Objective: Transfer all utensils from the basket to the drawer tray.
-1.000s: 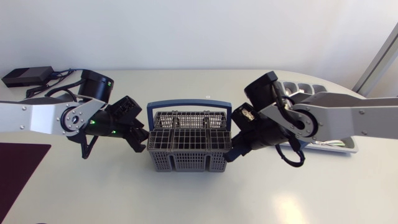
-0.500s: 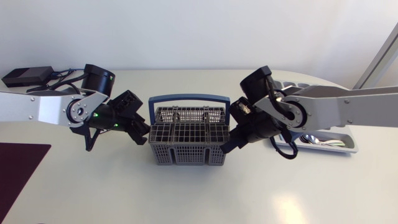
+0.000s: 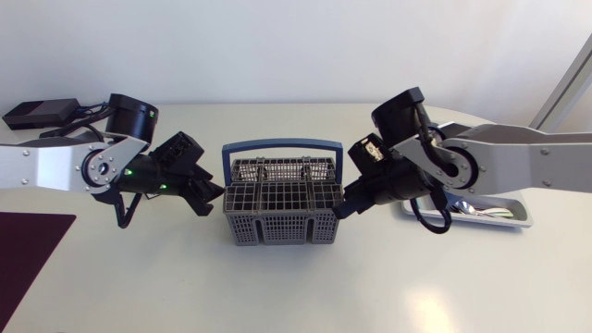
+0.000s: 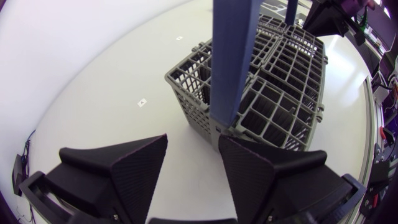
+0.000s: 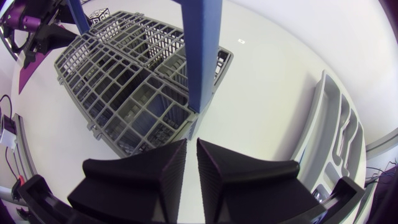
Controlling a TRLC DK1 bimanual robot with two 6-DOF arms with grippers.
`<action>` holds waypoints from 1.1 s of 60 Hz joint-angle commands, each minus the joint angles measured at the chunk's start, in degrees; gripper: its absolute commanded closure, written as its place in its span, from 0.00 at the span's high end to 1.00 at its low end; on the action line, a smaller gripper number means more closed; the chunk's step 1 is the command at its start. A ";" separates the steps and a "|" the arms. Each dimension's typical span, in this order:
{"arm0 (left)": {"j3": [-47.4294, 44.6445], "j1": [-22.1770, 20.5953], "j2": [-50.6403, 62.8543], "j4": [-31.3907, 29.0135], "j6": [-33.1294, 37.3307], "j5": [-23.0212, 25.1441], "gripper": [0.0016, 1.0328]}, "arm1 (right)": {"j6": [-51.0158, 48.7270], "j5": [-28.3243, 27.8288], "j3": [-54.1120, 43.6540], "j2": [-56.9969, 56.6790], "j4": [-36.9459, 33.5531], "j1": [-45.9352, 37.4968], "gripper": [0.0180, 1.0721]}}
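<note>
The grey wire basket (image 3: 280, 211) with its blue handle (image 3: 282, 145) stands mid-table; the compartments that show look empty. My left gripper (image 3: 209, 197) is just left of it, open, with nothing between its fingers (image 4: 118, 168); the basket (image 4: 267, 87) lies just ahead. My right gripper (image 3: 346, 205) is at the basket's right side, its fingers (image 5: 149, 174) parted only by a narrow slit with nothing in it. The grey drawer tray (image 3: 518, 218) lies at the right, mostly under my right arm, with spoons (image 3: 470, 211) in it. The tray (image 5: 336, 124) also lies beside the right gripper.
A black box with cables (image 3: 37, 113) sits at the far left. A dark purple mat (image 3: 28, 250) lies at the left front edge. White tabletop stretches in front of the basket.
The right gripper's fingers have parted a little. Both arms have shifted slightly toward the table's far side, their grippers staying at the basket's sides. The basket has moved slightly away from the front.
</note>
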 commanded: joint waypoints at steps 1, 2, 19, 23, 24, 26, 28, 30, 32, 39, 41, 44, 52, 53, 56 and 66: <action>-2.34 1.46 -2.81 0.68 0.75 0.85 0.58 | 0.30 -0.09 -2.46 -2.48 0.60 -0.34 0.37; -2.60 1.64 -3.25 0.68 0.75 0.85 0.59 | 0.22 0.18 -2.73 -2.84 0.51 -0.52 0.42; -5.33 4.45 -12.30 -1.79 -0.66 0.76 0.97 | -2.24 2.73 -6.15 -11.01 -0.98 -3.95 0.95; -5.68 4.72 -15.02 -2.75 -2.06 0.76 0.97 | -2.68 3.25 -7.21 -13.56 -0.72 -4.65 0.95; -5.77 4.72 -15.99 -3.10 -2.06 0.76 0.97 | -2.68 3.34 -7.47 -14.44 -0.72 -4.83 0.95; -6.03 4.80 -17.31 -3.37 -2.41 0.76 0.97 | -2.77 3.34 -7.82 -15.76 -0.72 -5.18 0.95; -6.21 5.07 -18.63 -3.46 -3.38 0.41 0.97 | -2.86 3.60 -8.35 -17.16 -0.72 -5.71 0.95; -6.21 5.42 -19.59 -4.25 -3.73 0.23 0.96 | -3.04 4.04 -8.79 -18.74 -0.54 -6.23 0.95; -6.30 5.42 -20.74 -4.77 -3.91 -0.82 0.96 | -3.56 4.48 -9.32 -20.33 -0.28 -6.67 0.95; -7.09 4.98 -24.16 -5.21 -4.08 -6.27 0.96 | -4.88 6.59 -11.34 -26.83 1.30 -7.99 0.95; -7.17 5.07 -25.31 -5.21 -4.17 -6.89 0.96 | -6.02 6.59 -11.69 -28.59 1.30 -8.17 0.95; -7.17 5.42 -27.15 -5.30 -5.14 -7.06 0.96 | -6.64 7.12 -11.87 -30.43 0.87 -8.69 0.95; -5.07 5.68 -28.03 -10.75 -6.90 -6.98 0.96 | -7.52 8.97 -13.80 -35.09 1.22 -10.89 0.95; -4.98 5.68 -28.03 -11.28 -6.98 -7.06 0.96 | -7.61 8.88 -14.06 -35.35 1.22 -11.24 0.95; -5.07 5.95 -28.82 -11.98 -6.98 -7.06 0.96 | -7.61 8.88 -14.68 -35.79 1.13 -12.47 0.95; -9.90 6.12 -39.90 -6.62 -12.17 -6.27 0.96 | -8.84 6.94 -17.14 -40.80 1.22 -16.08 0.95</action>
